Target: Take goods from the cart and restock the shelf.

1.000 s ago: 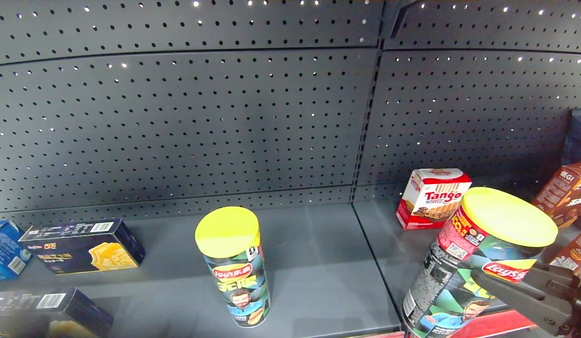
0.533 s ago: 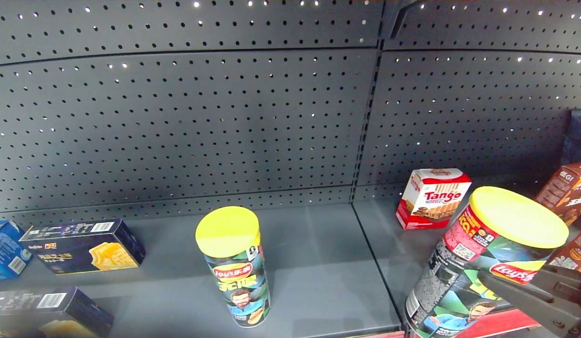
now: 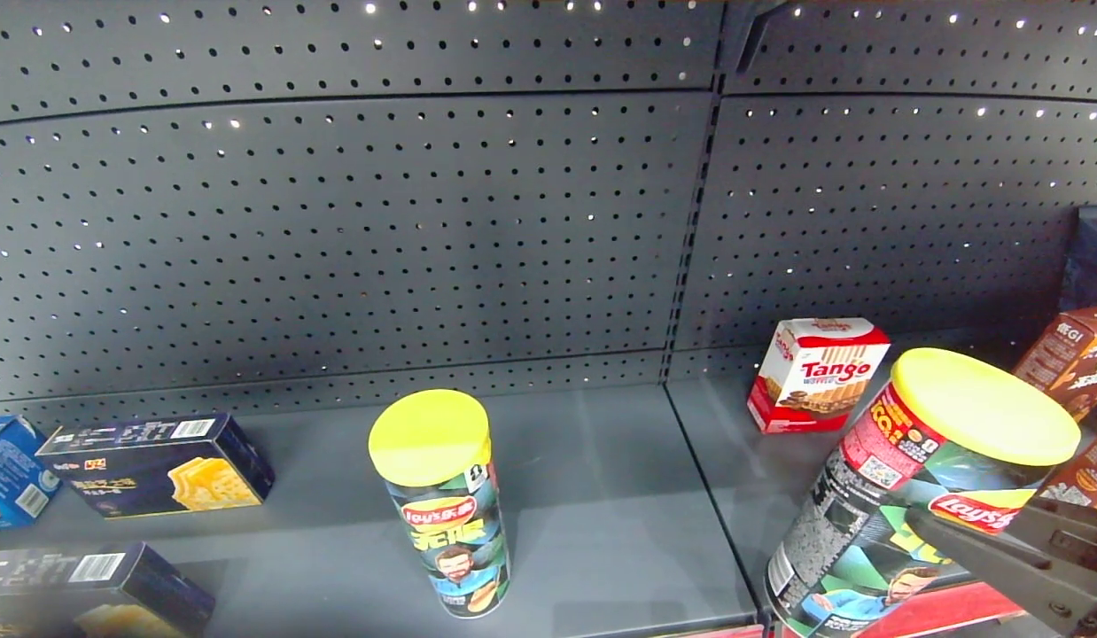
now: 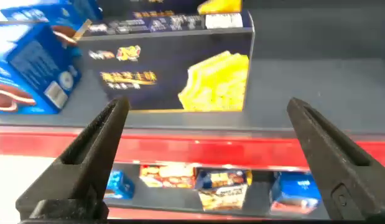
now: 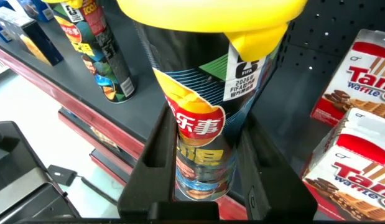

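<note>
Your right gripper (image 3: 974, 540) sits at the lower right of the head view, with its arm coming in from the right edge and the wrist turned so the dark jaws reach across roughly level. Those jaws are clamped on the body of the chip can (image 3: 903, 478) below its lid, carrying it tilted with the top leaning to the right. In the right wrist view, both fingers (image 5: 158, 155) press flat against opposite sides of the can. Your left gripper (image 4: 208, 112) has its jaws spread wide apart, the two black fingers (image 4: 96, 152) angled outward from each other.
</note>
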You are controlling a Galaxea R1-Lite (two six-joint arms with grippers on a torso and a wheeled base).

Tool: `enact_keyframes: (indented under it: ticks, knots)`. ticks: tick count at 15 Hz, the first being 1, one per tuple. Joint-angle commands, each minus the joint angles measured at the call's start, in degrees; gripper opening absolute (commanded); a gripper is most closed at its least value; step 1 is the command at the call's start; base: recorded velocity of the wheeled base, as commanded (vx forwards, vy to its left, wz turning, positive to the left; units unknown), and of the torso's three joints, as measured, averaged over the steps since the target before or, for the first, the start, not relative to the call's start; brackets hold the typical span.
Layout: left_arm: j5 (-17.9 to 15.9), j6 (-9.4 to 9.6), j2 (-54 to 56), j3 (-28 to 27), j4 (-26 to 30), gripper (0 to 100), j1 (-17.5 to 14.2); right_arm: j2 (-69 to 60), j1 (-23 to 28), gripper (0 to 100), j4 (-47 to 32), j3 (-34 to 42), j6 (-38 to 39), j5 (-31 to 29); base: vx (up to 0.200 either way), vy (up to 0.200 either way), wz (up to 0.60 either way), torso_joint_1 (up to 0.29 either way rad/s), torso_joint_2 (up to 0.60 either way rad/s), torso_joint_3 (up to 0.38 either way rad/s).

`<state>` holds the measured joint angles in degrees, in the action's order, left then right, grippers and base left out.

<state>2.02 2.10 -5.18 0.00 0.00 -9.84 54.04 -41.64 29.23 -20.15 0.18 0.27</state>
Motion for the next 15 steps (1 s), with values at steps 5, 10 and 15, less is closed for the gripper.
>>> enact_keyframes:
  ticks: [5,10,15]
  knots:
    - [-3.96,-0.08,-0.36,0.00,0.00,100,1.75,1.95,-0.81,0,0.12,-0.94,-0.01,0.43,0.000,0.000,0.00,0.000,0.00,0.000]
    - [-3.52,-1.13,-0.36,0.00,0.00,100,3.42,9.86,-3.62,0,0.30,-7.27,-2.91,-0.18,0.000,0.000,0.00,0.000,0.00,0.000]
    - [-3.52,-1.04,-0.36,0.00,0.00,100,3.42,14.95,-3.53,0,0.39,-12.28,-3.08,0.00,0.000,0.000,0.00,0.000,0.00,0.000]
